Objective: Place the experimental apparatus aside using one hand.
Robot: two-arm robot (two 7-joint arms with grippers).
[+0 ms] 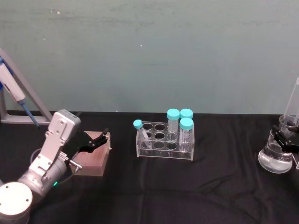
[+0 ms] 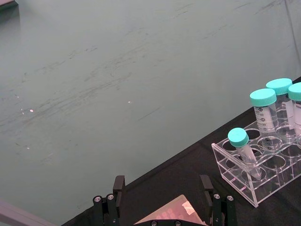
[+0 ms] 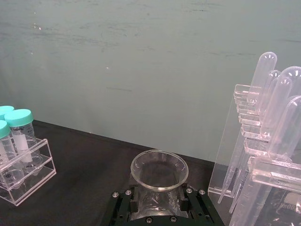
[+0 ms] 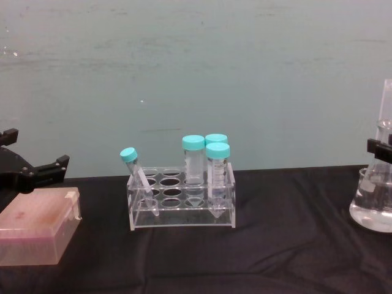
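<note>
The conical flask (image 1: 275,160) with clear liquid stands at the table's far right, its round mouth (image 3: 159,168) facing up in the right wrist view. My right gripper (image 1: 285,139) is shut on the flask's neck, with a black finger (image 3: 127,201) on each side of the glass. In the chest view the right gripper (image 4: 381,150) crosses the neck above the flask's body (image 4: 372,211). The tall acrylic stand of long pipettes (image 3: 263,141) rises right beside the flask. My left gripper (image 1: 100,138) hovers open over a pink box (image 1: 93,156) at the left.
A clear tube rack (image 1: 164,141) holding several teal-capped tubes sits at the table's middle. A blue pipette (image 1: 14,91) hangs on a grey stand at the far left. Black cloth covers the table (image 1: 210,186), with a green wall behind.
</note>
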